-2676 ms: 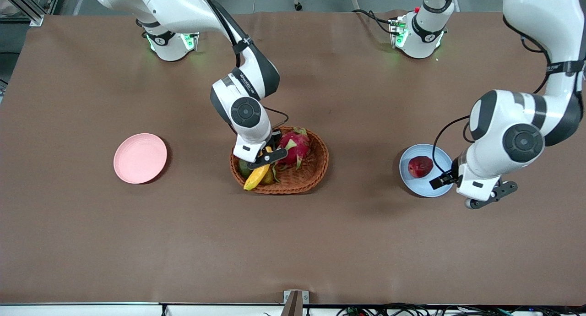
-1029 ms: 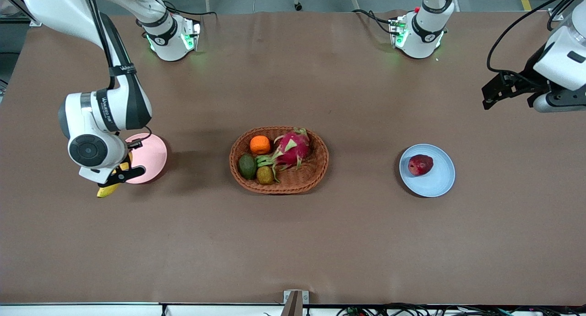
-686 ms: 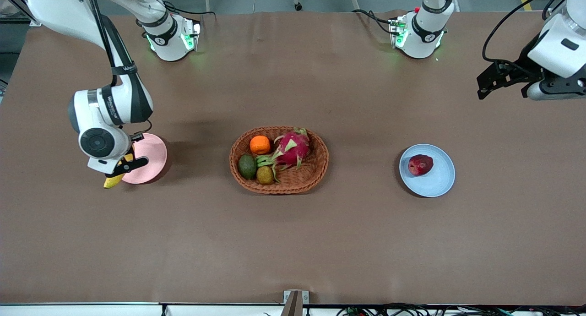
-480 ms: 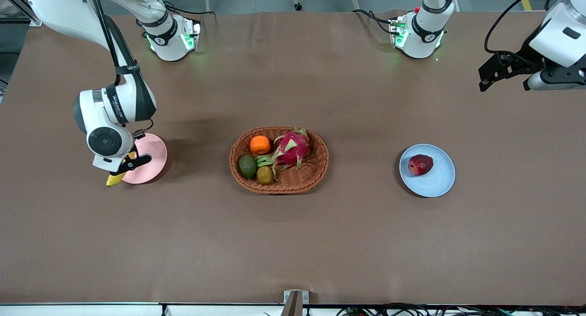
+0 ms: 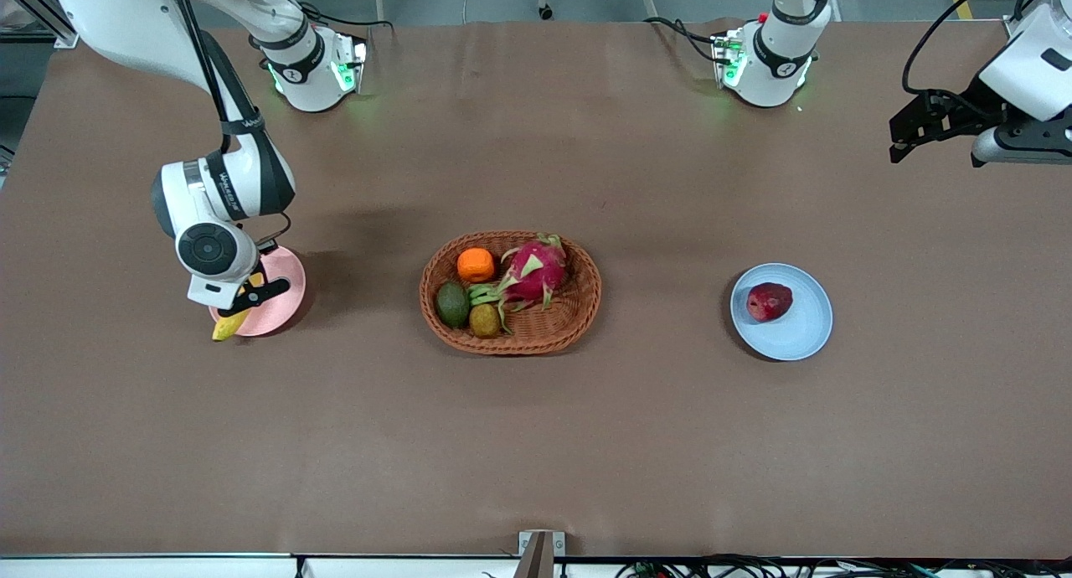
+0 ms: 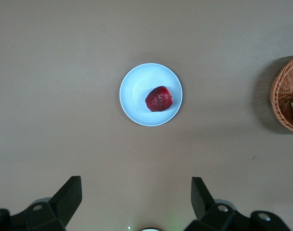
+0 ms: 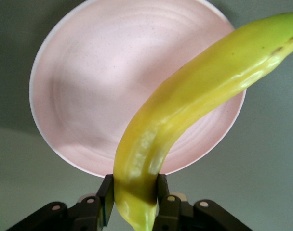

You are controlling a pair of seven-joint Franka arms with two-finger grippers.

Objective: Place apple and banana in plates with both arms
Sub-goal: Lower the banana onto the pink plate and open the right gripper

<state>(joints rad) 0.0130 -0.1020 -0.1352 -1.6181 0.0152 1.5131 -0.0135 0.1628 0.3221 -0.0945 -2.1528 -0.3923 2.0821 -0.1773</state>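
Banana (image 7: pixel 185 106) held over the pink plate (image 5: pixel 280 314)

It is clamped between the right gripper's (image 7: pixel 133 195) fingers; the apple (image 5: pixel 768 301) lies in the blue plate (image 5: pixel 804 331); the left gripper (image 6: pixel 134 204) is spread open above the tabletop (image 5: pixel 536 444).

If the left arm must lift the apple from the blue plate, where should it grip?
Probably from straight above, fingers closing across the apple's widest middle. It sits alone on the blue plate, nothing crowding it, and the open left gripper is already above, looking down on it.
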